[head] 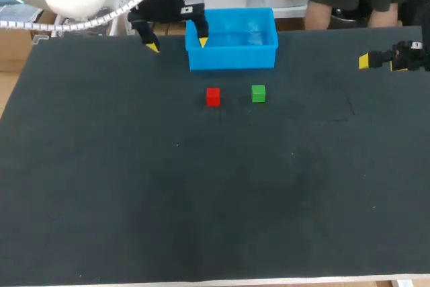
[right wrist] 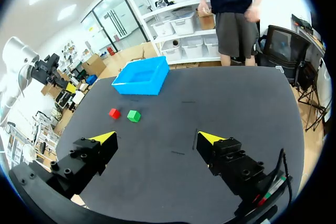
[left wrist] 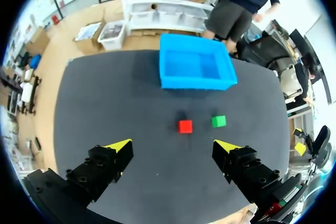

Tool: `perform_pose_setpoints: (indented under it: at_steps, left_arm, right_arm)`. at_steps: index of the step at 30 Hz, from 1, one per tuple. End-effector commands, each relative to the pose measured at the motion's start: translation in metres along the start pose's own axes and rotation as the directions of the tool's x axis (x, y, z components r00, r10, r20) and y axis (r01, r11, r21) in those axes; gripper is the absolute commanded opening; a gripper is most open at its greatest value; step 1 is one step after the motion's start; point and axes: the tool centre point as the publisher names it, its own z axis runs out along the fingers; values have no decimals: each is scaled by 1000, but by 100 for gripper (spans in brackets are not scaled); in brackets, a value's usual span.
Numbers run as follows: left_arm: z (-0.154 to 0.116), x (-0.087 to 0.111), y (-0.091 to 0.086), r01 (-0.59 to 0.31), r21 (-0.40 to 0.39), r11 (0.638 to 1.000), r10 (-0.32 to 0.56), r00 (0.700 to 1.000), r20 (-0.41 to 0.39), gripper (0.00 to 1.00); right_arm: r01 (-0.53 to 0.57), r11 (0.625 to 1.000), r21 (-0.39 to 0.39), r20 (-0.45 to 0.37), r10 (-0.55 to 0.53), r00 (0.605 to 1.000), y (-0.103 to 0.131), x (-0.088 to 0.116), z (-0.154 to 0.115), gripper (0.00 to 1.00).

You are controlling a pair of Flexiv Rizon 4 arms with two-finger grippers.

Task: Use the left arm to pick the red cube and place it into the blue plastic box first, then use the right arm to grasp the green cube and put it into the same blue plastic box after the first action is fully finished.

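Note:
A red cube [head: 213, 97] and a green cube [head: 258, 93] lie side by side on the dark table, just in front of the blue plastic box [head: 232, 56], which holds nothing I can see. My left gripper [head: 178, 45] hangs open high up at the back left, beside the box. From its wrist the red cube [left wrist: 185, 126] and green cube [left wrist: 218, 121] lie ahead of its open gripper [left wrist: 176, 144], the box [left wrist: 195, 67] beyond. My right gripper [head: 365, 61] hovers at the far right, open [right wrist: 157, 138], with the red cube [right wrist: 114, 113], green cube [right wrist: 134, 115] and box [right wrist: 140, 77] well ahead.
The dark table [head: 201, 193] stretches wide in front of the cubes. Faint dark marks [head: 349, 107] show on its surface to the right of the green cube. A cable bundle [head: 87, 21] trails along my left arm.

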Motion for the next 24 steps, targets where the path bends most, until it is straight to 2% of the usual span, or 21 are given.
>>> perform_pose_setpoints:
  at_steps: [1,17,24]
  left_arm:
    - [0,-4,-3,0,-16,1000,0,1000,-11,100]
    - [0,-4,-3,0,-16,1000,0,1000,-11,100]
    - [-6,-23,-20,-21,-33,999,20,1000,-19,100]
  right_arm:
    - [0,1000,2,0,0,1000,0,0,1,100]
    - [0,1000,2,0,0,1000,0,0,1,100]
    - [0,1000,2,0,0,1000,0,0,1,100]
